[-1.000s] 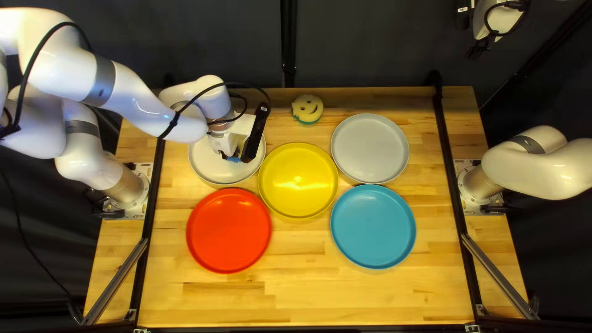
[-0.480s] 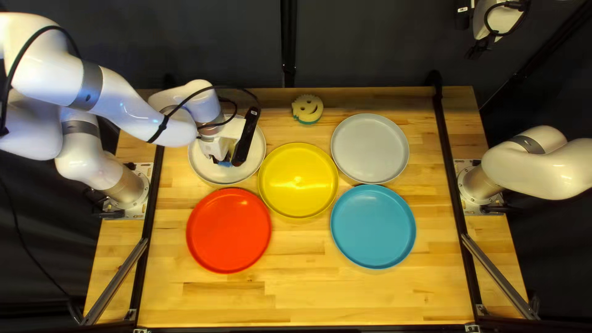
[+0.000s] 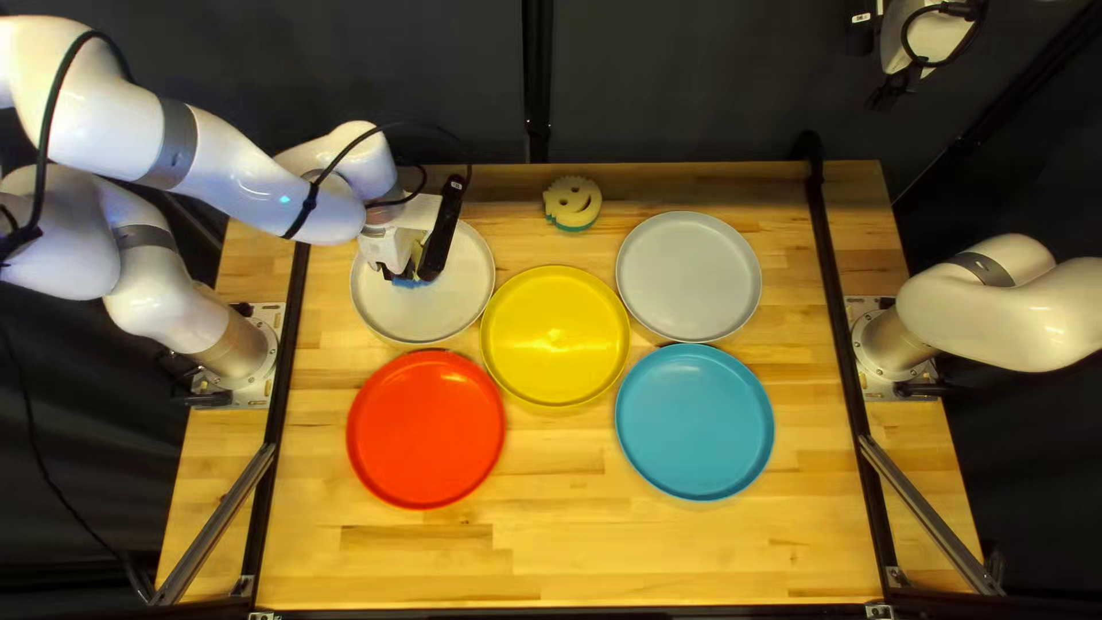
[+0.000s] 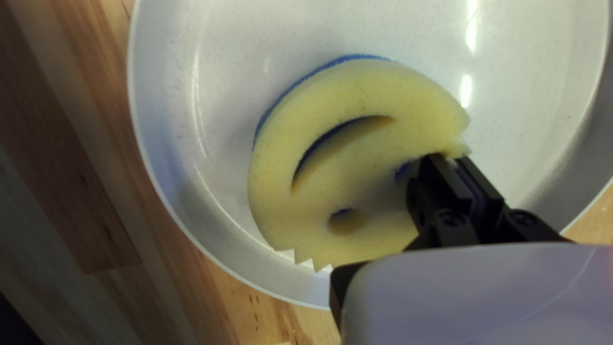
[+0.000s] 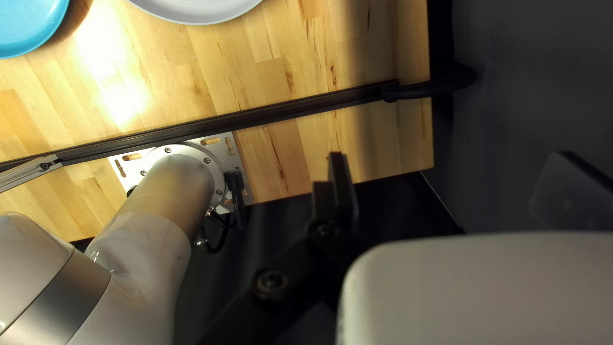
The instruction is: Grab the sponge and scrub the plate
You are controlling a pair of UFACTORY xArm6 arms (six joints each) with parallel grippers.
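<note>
Top left view, clock face centred on the yellow plate: white plate at about ten o'clock, red plate at eight, blue plate at four, gray plate at two; second sponge, yellow with a smiling face and a green underside, at twelve, on bare wood near the far edge of the table. Left gripper low over the white plate, with the held sponge just under the fingertips. Left wrist view: round yellow sponge within the rim of the white plate, face side toward the camera, blue layer underneath, toward the plate; firmness of contact with the plate not readable. Both fingers close together, with the sponge's edge pinched between, one tip at an eye hole and the other at the outer side. With the mouth slit taken as six o'clock on the sponge, grip between ten and eleven, notched edge around twelve. Right gripper well apart from the plates, beyond the far right corner of the table, toward two o'clock. Right wrist view: fingers wide apart, nothing between; ahead, black rail along the wood and metal base plate of the right arm.
</note>
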